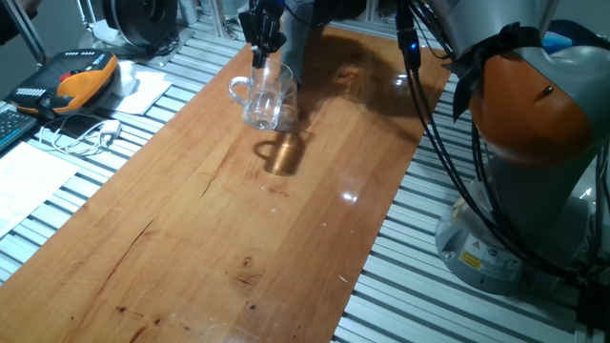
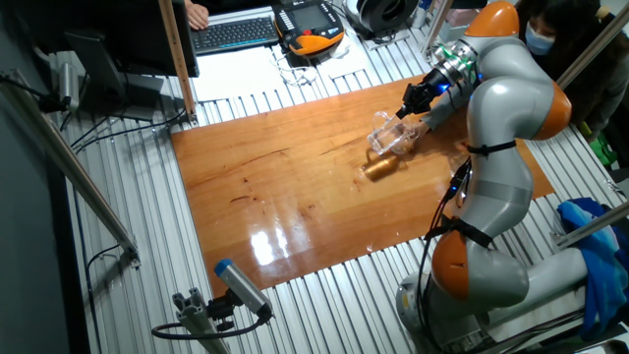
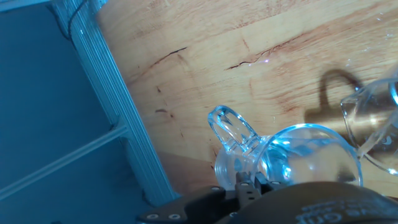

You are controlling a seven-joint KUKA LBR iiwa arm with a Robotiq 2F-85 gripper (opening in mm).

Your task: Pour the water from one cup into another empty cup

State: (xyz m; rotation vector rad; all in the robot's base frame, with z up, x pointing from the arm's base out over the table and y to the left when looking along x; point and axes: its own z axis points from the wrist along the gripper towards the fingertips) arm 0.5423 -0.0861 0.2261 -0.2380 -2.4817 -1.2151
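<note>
The clear glass mug [image 1: 270, 88] with a looped handle [image 1: 238, 91] is tilted at the far end of the wooden board [image 1: 219, 238]. My gripper [image 1: 264, 50] is shut on its rim from above. The mug also shows in the other fixed view [image 2: 385, 136] and in the hand view [image 3: 305, 155], with its handle [image 3: 231, 130] pointing away from the fingers [image 3: 249, 183]. The smaller handle-less tumbler [image 3: 376, 124] stands right against the mug's mouth, at the right edge of the hand view. In the fixed views the two glasses overlap. I cannot make out the water.
An orange and black pendant [image 1: 81, 81], papers and white cables [image 1: 86, 138] lie left of the board on the slatted metal table. A keyboard [image 2: 236, 34] lies at the far side. The arm's body [image 1: 534, 124] and black cables [image 1: 448, 162] stand at the right edge.
</note>
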